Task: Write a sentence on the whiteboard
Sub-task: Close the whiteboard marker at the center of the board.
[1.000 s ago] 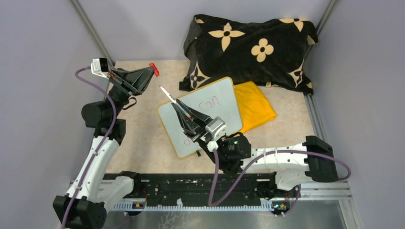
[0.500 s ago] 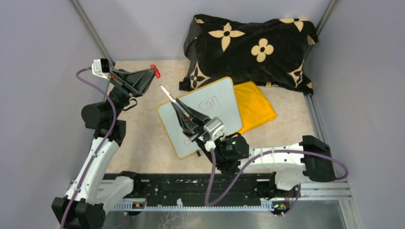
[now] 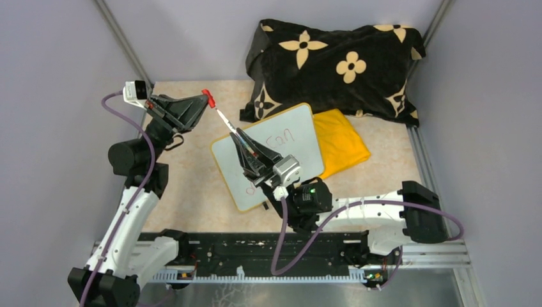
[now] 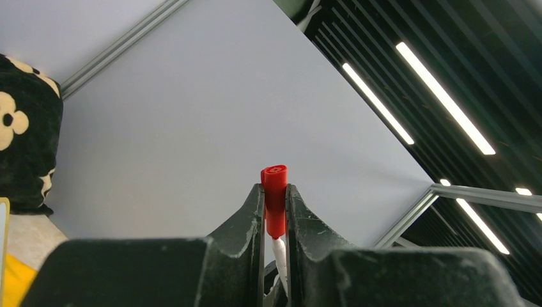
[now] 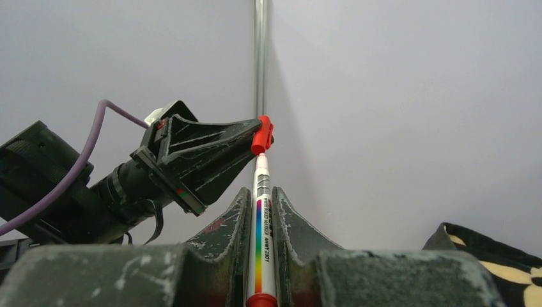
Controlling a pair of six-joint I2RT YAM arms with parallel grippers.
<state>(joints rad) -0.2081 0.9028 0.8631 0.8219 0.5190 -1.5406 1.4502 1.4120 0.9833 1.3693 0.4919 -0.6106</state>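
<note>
The whiteboard [image 3: 305,163] lies flat mid-table, with red letters of the sentence [image 3: 283,137] on it; a lower line is mostly hidden under my right arm. My left gripper [image 3: 206,98] is shut on a red marker cap [image 3: 208,97], also clear in the left wrist view as the cap [image 4: 275,195] pinched between the fingertips. My right gripper [image 3: 239,136] is shut on a white marker [image 3: 225,121] with a rainbow stripe [image 5: 261,243]. The marker's tip is right at the cap's open end, above the board's far left corner.
A black pillow with beige flowers [image 3: 332,61] lies at the back right. A folded yellow cloth [image 3: 342,142] sits against the board's right side. Grey walls and metal corner posts [image 3: 121,41] close in the table on three sides.
The right arm has pushed the marker toward the back, and the left gripper has drifted slightly right; the marker tip, apart from the cap before, now is right at its open end.
</note>
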